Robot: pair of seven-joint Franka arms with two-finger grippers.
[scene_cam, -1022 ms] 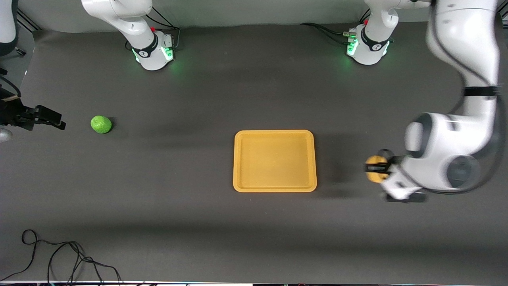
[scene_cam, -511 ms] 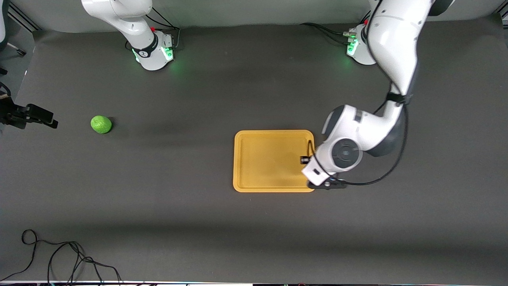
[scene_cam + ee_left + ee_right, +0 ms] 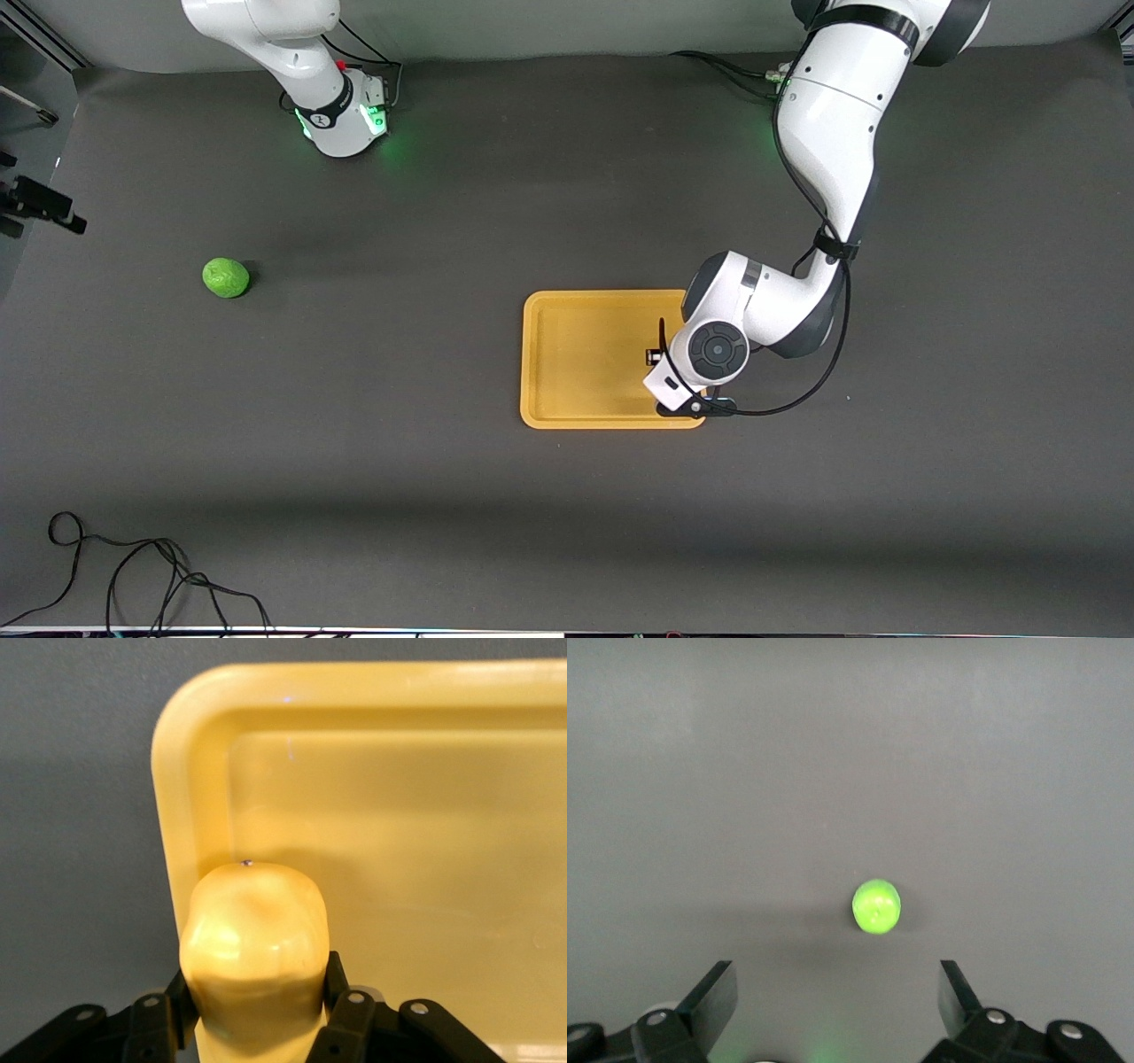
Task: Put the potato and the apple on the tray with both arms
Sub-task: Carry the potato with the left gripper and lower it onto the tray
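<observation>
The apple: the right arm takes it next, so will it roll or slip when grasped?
The apple looks roundish and sits free on the flat table, so a nudge would probably roll it. Its skin seems smooth, perhaps slippery. The right pincer hangs open above it, wide enough to straddle it.

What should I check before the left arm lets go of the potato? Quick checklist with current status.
1. Potato clamped in the left hand: ok, a finger on each side of it.
2. Left hand over the tray: ok, at the tray's edge toward the left arm's end.
3. Potato inside the rim: cannot tell, the left wrist view shows it close to a corner.
4. Potato low enough to release: cannot tell.
5. Tray floor free of other things: ok where it shows.
6. Apple on the table with the right hand open above it: ok, not yet grasped.
</observation>
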